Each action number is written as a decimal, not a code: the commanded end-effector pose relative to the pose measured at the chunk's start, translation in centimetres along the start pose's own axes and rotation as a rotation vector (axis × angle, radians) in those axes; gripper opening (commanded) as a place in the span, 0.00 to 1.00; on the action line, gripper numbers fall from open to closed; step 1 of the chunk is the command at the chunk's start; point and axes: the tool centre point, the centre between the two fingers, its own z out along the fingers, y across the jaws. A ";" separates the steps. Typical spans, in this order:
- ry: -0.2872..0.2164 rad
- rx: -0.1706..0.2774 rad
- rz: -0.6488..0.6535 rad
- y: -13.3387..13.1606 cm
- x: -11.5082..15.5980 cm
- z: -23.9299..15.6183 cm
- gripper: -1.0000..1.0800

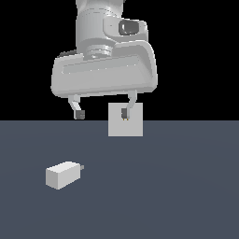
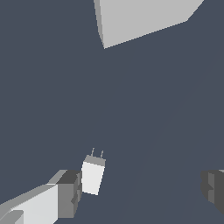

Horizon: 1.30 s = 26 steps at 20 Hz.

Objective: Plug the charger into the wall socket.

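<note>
The charger (image 1: pixel 63 175) is a small off-white block lying on the dark floor at the exterior view's left, with its short grey prongs on the end facing the exterior view's right. The wall socket (image 1: pixel 133 127) is a larger off-white square plate standing upright behind it; one finger covers its centre in that view. My gripper (image 1: pixel 102 114) hangs open above the floor, holding nothing, higher than the charger and off to its right. In the wrist view the charger (image 2: pixel 92 175) lies close beside one fingertip (image 2: pixel 68 192), the gripper (image 2: pixel 141 190) gapes wide, and the wall socket (image 2: pixel 140 17) shows farther off.
A flat dark grey floor (image 1: pixel 177 186) carries only the charger and the socket. Behind the floor's far edge the background is black.
</note>
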 end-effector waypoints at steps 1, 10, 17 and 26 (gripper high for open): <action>0.014 0.002 0.044 -0.7 -0.9 0.7 0.96; 0.055 0.006 0.173 -3.1 -3.3 3.1 0.96; 0.073 0.007 0.231 -4.4 -4.2 4.3 0.96; 0.079 0.007 0.250 -4.8 -4.4 4.7 0.96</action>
